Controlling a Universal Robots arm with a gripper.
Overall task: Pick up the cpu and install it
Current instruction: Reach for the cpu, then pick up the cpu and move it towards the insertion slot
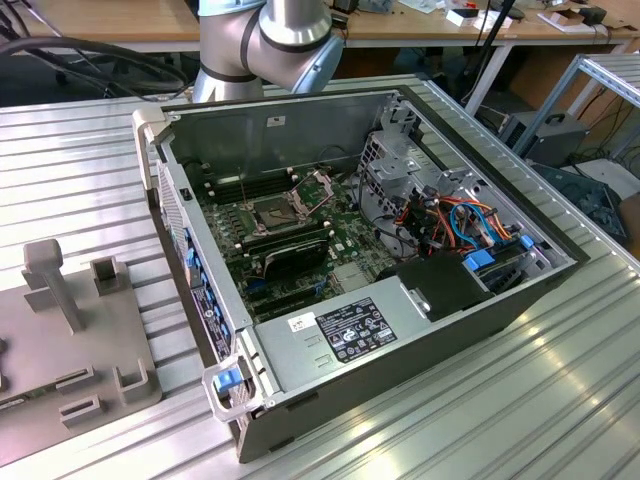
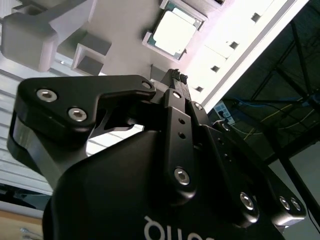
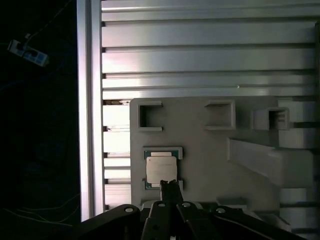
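Observation:
The cpu (image 3: 161,169), a small square chip with a pale silver top, lies flat in a recess of the grey holder block (image 3: 200,150); it also shows in the second wrist view (image 2: 174,32). My gripper (image 3: 168,186) hovers just beside the chip's near edge, with its black fingers (image 2: 176,95) pressed together and nothing between them. In the exterior view the motherboard's dark square socket (image 1: 275,212) sits inside the opened computer case (image 1: 400,330), its hinged metal frame (image 1: 320,185) tipped up.
The grey holder block (image 1: 70,340) stands on the ribbed aluminium table at the exterior view's left, with an upright post (image 1: 45,275) and raised brackets. The arm's base (image 1: 265,40) rises behind the case. A table edge with a dark drop runs beside the holder.

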